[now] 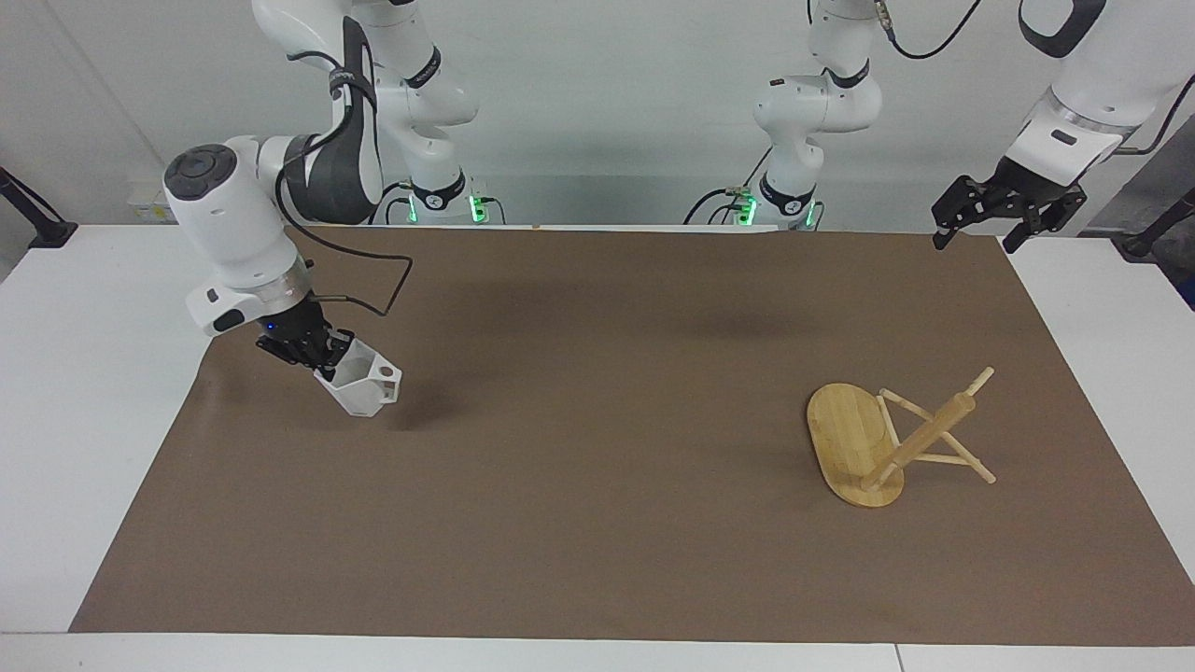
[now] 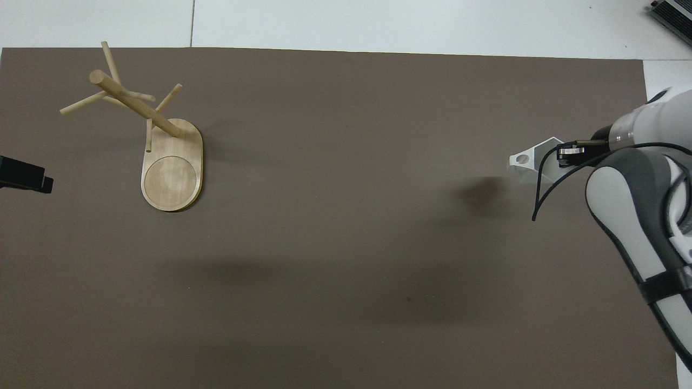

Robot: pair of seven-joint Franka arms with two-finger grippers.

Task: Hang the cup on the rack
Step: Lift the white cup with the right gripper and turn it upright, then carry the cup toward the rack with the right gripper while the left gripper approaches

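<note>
The white faceted cup hangs tilted in my right gripper, which is shut on its rim and holds it a little above the brown mat at the right arm's end of the table. In the overhead view the cup sticks out from the right gripper, pierced handle pointing toward the table's middle, its shadow apart from it. The bamboo rack stands on its oval base at the left arm's end, pegs bare; it also shows in the overhead view. My left gripper waits open, high over the mat's corner.
The brown mat covers most of the white table. In the overhead view only the tip of the left gripper shows, at the picture's edge beside the rack. Robot bases and cables stand along the table's robot edge.
</note>
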